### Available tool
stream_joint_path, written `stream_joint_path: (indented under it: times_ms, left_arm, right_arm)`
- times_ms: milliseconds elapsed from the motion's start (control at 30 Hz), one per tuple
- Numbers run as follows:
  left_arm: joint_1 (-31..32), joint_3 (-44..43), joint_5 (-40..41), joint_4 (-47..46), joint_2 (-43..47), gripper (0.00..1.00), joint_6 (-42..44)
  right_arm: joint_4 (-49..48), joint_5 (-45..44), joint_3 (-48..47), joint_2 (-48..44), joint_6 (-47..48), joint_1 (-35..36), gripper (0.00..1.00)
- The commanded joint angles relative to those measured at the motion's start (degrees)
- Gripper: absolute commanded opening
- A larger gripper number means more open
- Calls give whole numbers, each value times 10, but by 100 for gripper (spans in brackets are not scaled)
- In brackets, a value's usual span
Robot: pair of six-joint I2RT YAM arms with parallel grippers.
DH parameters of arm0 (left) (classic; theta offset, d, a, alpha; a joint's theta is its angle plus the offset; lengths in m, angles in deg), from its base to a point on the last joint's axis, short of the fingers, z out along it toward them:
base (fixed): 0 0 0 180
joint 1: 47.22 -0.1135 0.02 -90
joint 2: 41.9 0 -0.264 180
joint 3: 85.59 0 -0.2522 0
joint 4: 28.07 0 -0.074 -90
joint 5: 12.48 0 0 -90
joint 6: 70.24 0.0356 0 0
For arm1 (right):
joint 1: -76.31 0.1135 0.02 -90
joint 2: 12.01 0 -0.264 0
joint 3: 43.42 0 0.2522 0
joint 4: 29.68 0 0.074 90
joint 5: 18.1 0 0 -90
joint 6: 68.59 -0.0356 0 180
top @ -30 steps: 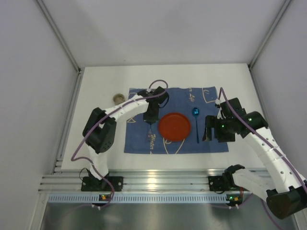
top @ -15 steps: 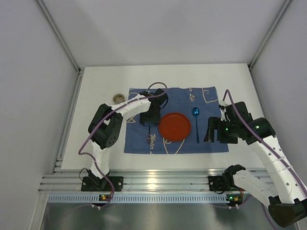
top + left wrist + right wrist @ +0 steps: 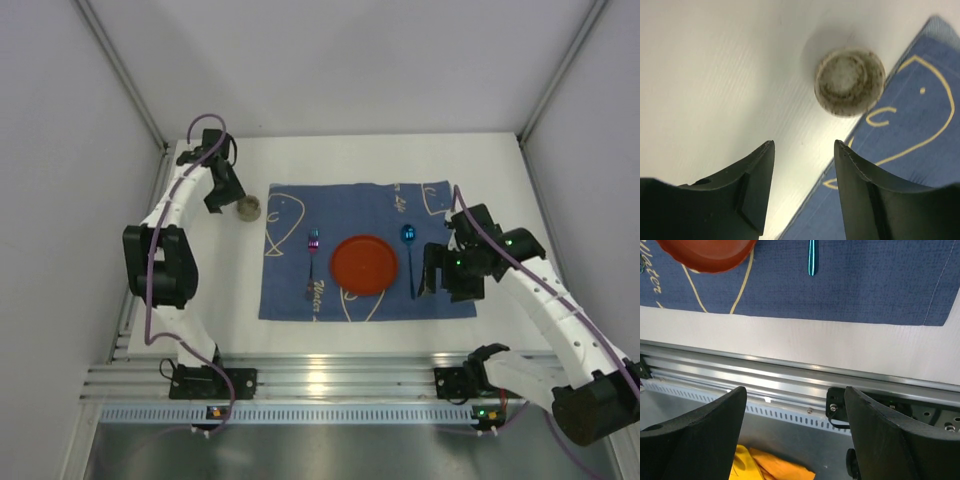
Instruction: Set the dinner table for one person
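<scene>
On the white dinner table (image 3: 215, 300) lies a blue placemat (image 3: 440, 205). A red plate (image 3: 364, 263) sits at its middle, with a fork (image 3: 312, 262) to its left and a blue spoon (image 3: 410, 255) to its right. A small round beige cup (image 3: 248, 207) stands on the table off the placemat's far left corner. My left gripper (image 3: 226, 196) hovers open just left of the cup. In the left wrist view the cup (image 3: 850, 81) lies ahead of the left gripper (image 3: 804, 150), which holds nothing. My right gripper (image 3: 437, 278) stands open and holds nothing beside the spoon.
In the right wrist view the right gripper (image 3: 795, 390) shows in front of the metal rail (image 3: 790, 372) at the table's near edge. The plate's rim (image 3: 705, 252), the spoon handle (image 3: 812, 257) and the placemat (image 3: 850, 290) show above, and something yellow (image 3: 770, 467) lies below the rail.
The left gripper opened and left the fork on the placemat, left of the plate. The left arm then swung to the far left, beside the cup. The right arm barely shifted.
</scene>
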Motion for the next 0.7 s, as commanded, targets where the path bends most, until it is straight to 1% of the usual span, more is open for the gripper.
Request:
stream_joint_path:
  times_ms: [0,167,200,300,333,400,433,500,533,600,633,667]
  left_arm:
    - [-23,-63,-41,-6,-58,55,26]
    - [-49,-118,-71,-8,-139,50,17]
    - [-49,-122,-73,-10,-149,50,17]
    - [-49,-128,-84,-23,-177,44,17]
    - [-49,-127,-90,-27,-190,37,17]
    - [-49,-126,-100,-30,-201,29,16]
    - [-49,-126,-109,-32,-209,16,16]
    - [-49,-126,-115,-32,-212,2,13]
    - [-49,-125,-122,-34,-205,0,11]
    - [-42,-127,-123,-37,-193,0,8]
    - [-30,-131,-139,-39,-185,0,9]
    - [-13,-146,-133,-35,-173,0,16]
  right_arm:
    - [-15,-6,-54,25,-1,-6,80]
    - [-17,-16,-90,98,5,-6,80]
    - [-19,-14,-95,110,5,-6,80]
    - [-26,-7,-119,150,-2,-6,79]
    - [-27,-6,-126,158,-2,-6,79]
    - [-29,-6,-149,184,-3,-6,79]
    - [-28,-5,-159,193,-3,-6,79]
    - [-22,1,-193,221,0,-6,79]
    - [-21,6,-206,230,2,-6,79]
    - [-26,29,-252,256,9,-3,79]
    - [-29,39,-270,265,10,-1,79]
    - [-43,49,-306,282,11,1,79]
